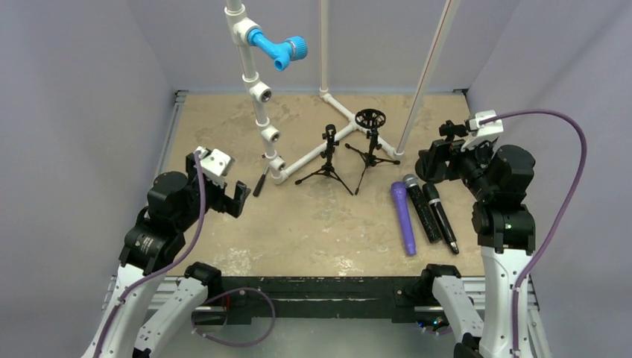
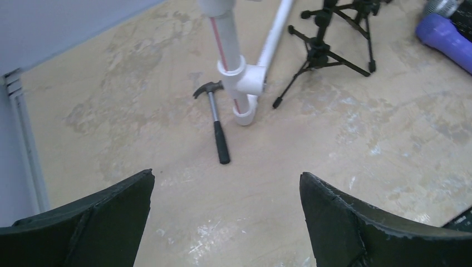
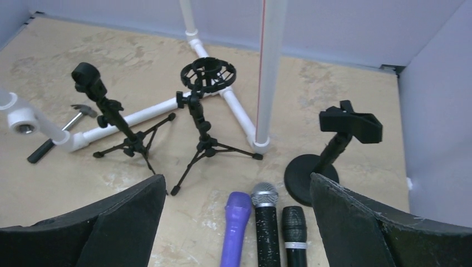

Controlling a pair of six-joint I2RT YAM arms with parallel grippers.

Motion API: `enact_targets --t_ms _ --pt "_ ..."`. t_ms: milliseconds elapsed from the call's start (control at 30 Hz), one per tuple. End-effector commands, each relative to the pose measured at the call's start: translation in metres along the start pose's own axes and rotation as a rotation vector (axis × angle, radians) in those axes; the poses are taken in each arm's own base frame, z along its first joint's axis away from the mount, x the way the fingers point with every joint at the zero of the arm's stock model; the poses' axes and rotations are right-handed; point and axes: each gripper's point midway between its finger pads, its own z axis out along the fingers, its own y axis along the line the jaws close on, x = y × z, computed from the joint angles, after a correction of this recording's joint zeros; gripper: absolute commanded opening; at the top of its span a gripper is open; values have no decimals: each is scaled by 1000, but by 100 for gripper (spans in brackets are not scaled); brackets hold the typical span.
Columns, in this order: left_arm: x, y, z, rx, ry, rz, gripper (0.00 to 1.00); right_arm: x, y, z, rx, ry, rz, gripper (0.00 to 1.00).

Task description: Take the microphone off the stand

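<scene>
Left gripper (image 2: 226, 175) and right gripper (image 3: 236, 177) spread wide, smooth purple microphone (image 1: 403, 216), spindly black tripod stand (image 3: 113, 115)

The left arm (image 1: 153, 235) sits folded at seven o'clock, and the left gripper (image 1: 238, 197) points toward three o'clock with its jaws spread wide. The right arm (image 1: 505, 224) rises at four o'clock. The right gripper (image 3: 238, 177) faces nine o'clock, equally wide and seemingly tipped downward.

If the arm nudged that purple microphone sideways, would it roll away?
Probably a little: the purple microphone lies flat and looks round-bodied, so it should roll. One way, it would likely stop against the black microphone alongside. It looks rigid, not floppy.
</scene>
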Motion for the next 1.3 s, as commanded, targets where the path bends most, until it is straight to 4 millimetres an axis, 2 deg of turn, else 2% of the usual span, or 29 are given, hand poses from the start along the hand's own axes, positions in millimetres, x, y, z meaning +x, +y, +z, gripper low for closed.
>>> enact_targets --t_ms 0,200,367,633,767,1000,1267 --pt "-16 39 -10 -221 -87 -124 100 -16 -23 -16 146 -37 -42 98" --pt "-28 47 -16 -243 -90 -158 100 -12 -27 -26 174 -16 -95 98" --pt "-21 58 -21 -294 -52 -236 100 -8 -27 -40 194 -4 -100 98" --pt "-19 60 -36 -317 -125 -260 100 6 -20 -58 189 -14 -111 98" --pt "-26 62 -45 -335 -139 -249 100 10 -13 -60 160 -27 -104 98" --pt "-44 62 -66 -356 -170 -198 100 9 -13 -64 170 -44 -97 98" --pt "-46 65 -66 -373 -208 -189 100 17 -16 -59 170 -27 -87 98"
